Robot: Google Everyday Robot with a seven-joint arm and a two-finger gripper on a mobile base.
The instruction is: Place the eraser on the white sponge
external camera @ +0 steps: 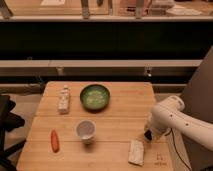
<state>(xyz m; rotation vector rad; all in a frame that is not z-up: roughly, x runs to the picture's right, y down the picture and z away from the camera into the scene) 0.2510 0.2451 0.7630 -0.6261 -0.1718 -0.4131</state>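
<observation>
The white sponge [136, 151] lies flat near the table's front right edge, a pale speckled slab. My gripper [148, 134], at the end of the white arm [170, 117], hangs just above and behind the sponge's far end, with a dark tip. I cannot tell whether it holds anything. A narrower pale oblong with a small stub [63, 100] lies at the left of the table, far from the gripper; it looks like a small bottle with a cap.
A green bowl [95, 96] sits at the table's back middle. A white cup [85, 130] stands in the middle front. An orange carrot-like thing [54, 140] lies at the front left. The wooden table [120, 120] ends just right of the sponge.
</observation>
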